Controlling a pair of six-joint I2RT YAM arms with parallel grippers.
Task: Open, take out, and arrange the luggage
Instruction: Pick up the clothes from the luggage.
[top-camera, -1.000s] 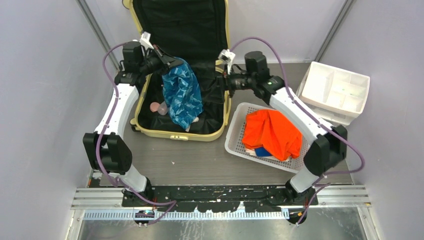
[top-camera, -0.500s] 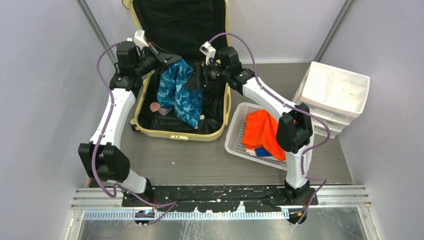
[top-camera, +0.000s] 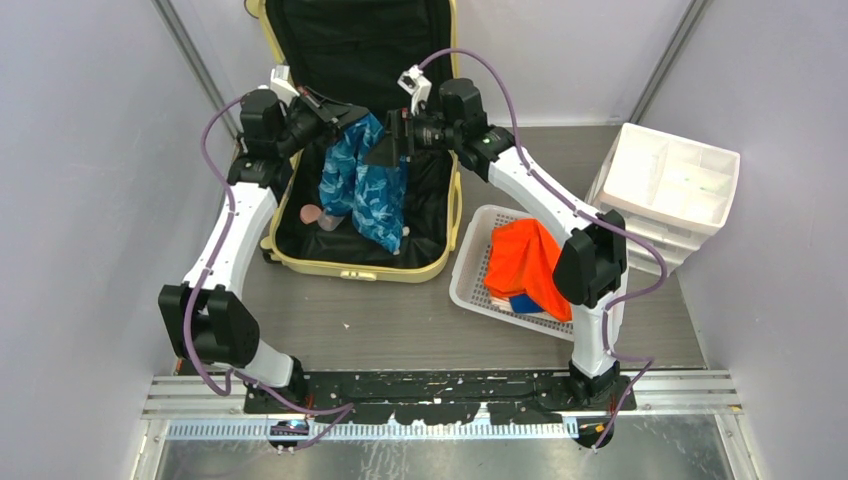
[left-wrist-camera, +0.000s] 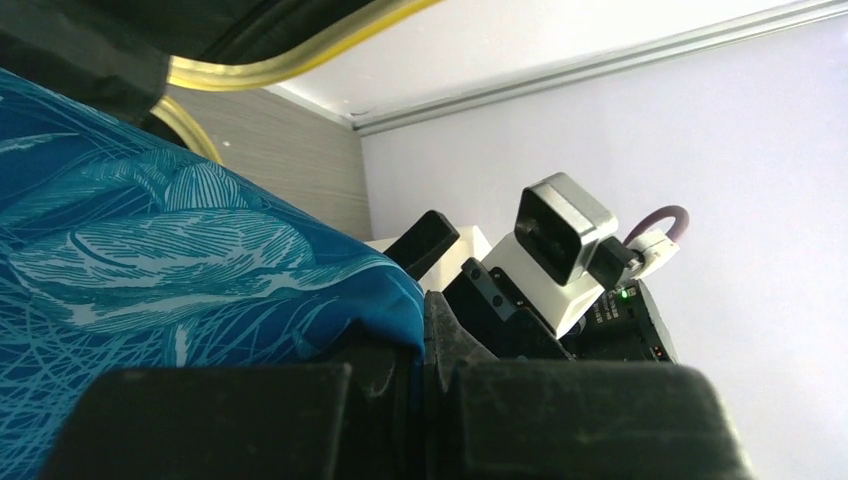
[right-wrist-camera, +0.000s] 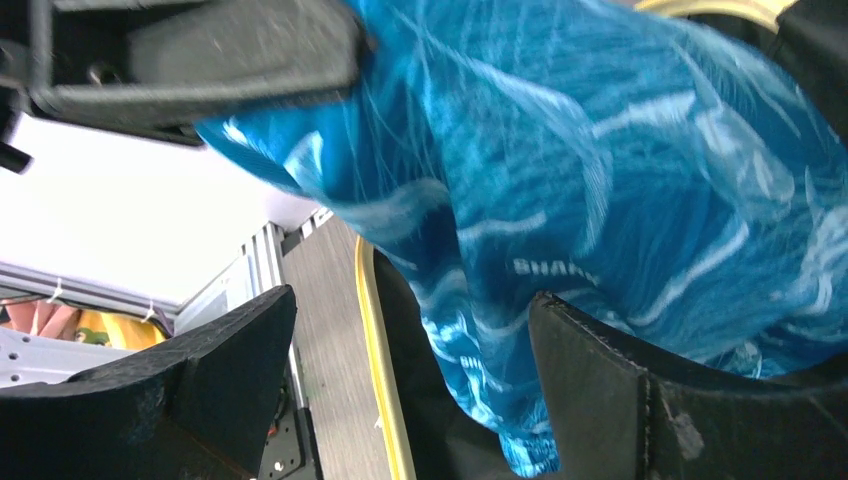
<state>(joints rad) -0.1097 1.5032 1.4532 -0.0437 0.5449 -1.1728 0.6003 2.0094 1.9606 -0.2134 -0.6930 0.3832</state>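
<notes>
Your suitcase (top-camera: 340, 266) lies open at the far side of the table, left of centre. Its lid stands up against the back wall and its black lining is showing. A blue patterned garment (top-camera: 365, 190) hangs over the open half, with its lower end down near the lining, and a small pink item (top-camera: 312, 213) lies just beside it.

You look to be in the taking-out step, with this garment only partly lifted.

Your left claw (top-camera: 335, 113) is clamped on the garment's top edge and carries its weight. Your right claw (right-wrist-camera: 410, 300) is spread wide with the cloth hanging between its fingers (right-wrist-camera: 610, 390); it grips nothing yet. I cannot tell whether one finger brushes the fabric.

Next you would likely close the right claw on the cloth, then open the left and lay the garment back down inside the suitcase. To the right is the white basket (top-camera: 468, 275), where an orange garment (top-camera: 520, 258) already lies.
</notes>
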